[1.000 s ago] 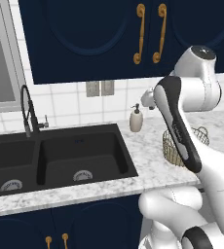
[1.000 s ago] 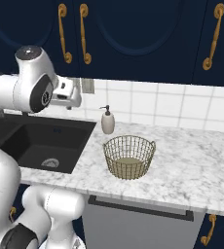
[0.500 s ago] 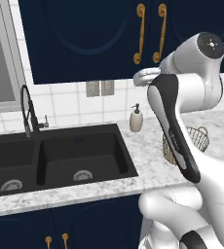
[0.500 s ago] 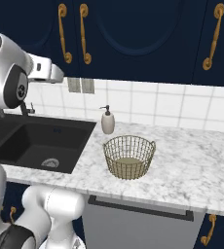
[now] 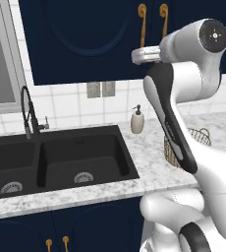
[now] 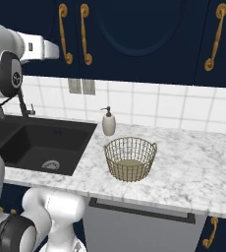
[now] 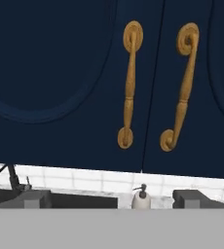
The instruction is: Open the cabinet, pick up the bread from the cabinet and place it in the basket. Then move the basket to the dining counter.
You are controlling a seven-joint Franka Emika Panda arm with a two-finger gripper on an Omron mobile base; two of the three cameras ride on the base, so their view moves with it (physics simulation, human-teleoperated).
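The gripper (image 7: 106,198), jaws spread wide and empty, is aimed at the closed cabinet (image 7: 60,73). Its left brass handle (image 7: 129,85), at 12 o'clock, should be straddled squarely before closing. The basket (image 6: 130,158) is seen on the counter.

You see the basket (image 6: 130,158) on the counter (image 6: 193,172) right of the sink (image 6: 36,145), the soap dispenser (image 6: 108,123) behind it, and the cabinet (image 6: 134,39) with 2 handles (image 7: 129,83) above.
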